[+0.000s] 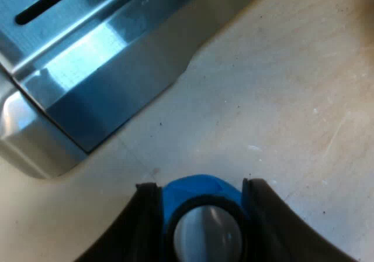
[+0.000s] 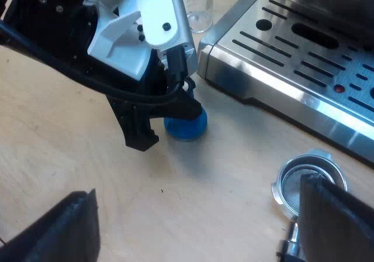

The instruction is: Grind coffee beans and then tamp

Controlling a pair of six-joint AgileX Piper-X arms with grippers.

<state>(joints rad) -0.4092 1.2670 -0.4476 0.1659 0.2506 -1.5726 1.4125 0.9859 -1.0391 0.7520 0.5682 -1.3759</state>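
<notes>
A pale, wood-grained tabletop (image 1: 292, 98) (image 2: 222, 186) lay under everything, its light surface marked by faint scratches, a few small dark specks and soft shadows. On it stood a clear measuring glass (image 2: 197, 7), upright, its round base resting flat on the tabletop. Only its lower part could be seen, and whether it held anything could not be told.

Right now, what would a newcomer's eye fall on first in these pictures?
The blue tamper stands out most, clamped between the jaws of the left gripper on the wooden table, close beside the espresso machine. Next comes the metal holder, lying loose on the table by the machine's front.
</notes>
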